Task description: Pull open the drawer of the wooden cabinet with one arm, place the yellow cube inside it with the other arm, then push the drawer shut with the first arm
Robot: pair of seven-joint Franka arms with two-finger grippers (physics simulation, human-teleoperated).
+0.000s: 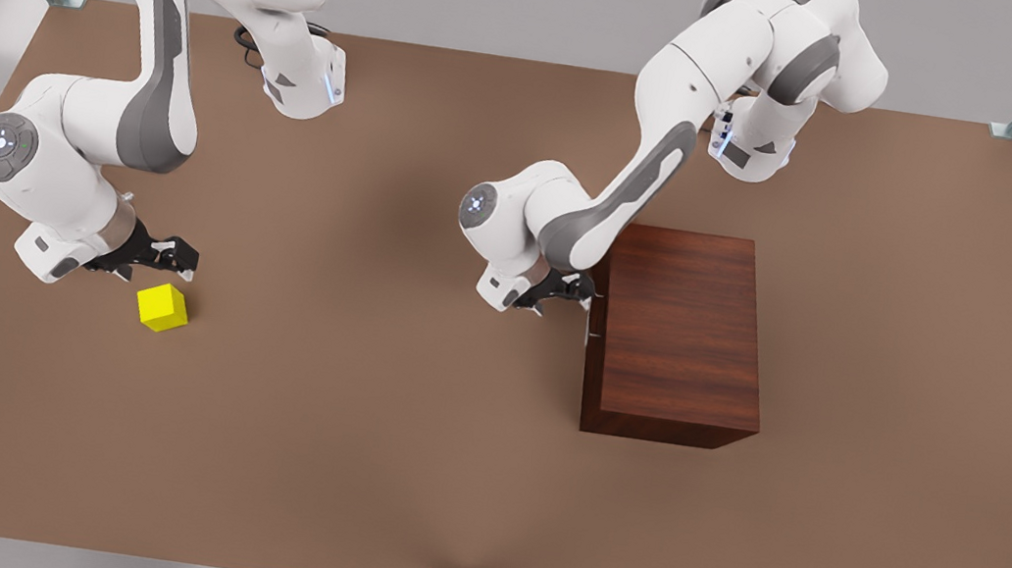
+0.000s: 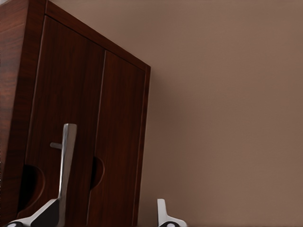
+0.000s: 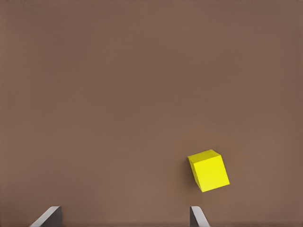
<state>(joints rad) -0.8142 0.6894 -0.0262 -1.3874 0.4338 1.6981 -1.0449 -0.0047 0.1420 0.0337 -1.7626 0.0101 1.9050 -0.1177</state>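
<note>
Two white arms are working for you on the big brown table. Your large dark reddish-brown wooden cabinet is sitting with its drawer looking closed. Your left gripper is reaching wide at the thin silver bar handle; one finger could be slipping past it and missing. Your right gripper is hanging wide open just beside the small bright-yellow cube and could be knocking it away.

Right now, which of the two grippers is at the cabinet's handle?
The left gripper, on the front view's right, open at the wooden cabinet. The right gripper hovers open beside the yellow cube.
</note>
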